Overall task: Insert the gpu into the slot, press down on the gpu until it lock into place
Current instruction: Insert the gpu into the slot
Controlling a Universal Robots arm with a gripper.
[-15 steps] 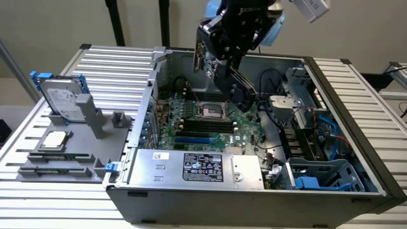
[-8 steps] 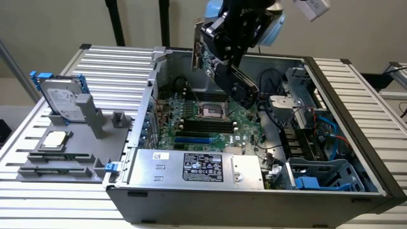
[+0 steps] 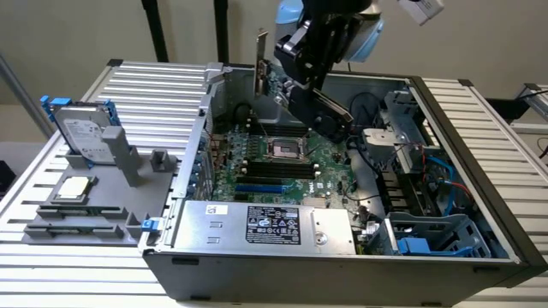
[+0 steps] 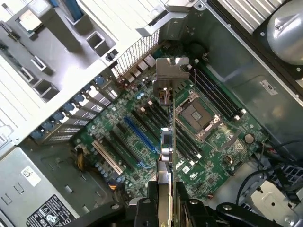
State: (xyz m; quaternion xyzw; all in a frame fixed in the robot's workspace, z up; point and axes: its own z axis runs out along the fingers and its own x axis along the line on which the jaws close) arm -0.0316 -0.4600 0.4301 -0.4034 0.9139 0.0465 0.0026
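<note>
Slatted metal table (image 3: 484,122) beneath an open computer case (image 3: 342,277), motherboard (image 3: 330,172) facing up. Clamped edge-on between the fingers of the gripper (image 4: 164,191): the gpu (image 4: 165,142), its metal bracket (image 4: 172,71) at the end farthest from the jaws. Held tilted in the air above the board, touching nothing below. Bright-blue slot (image 4: 139,137) uncovered on the board, beside the line of the card's edge and apart from it. Silver power supply (image 3: 214,224) along the case's near wall in the exterior view.
</note>
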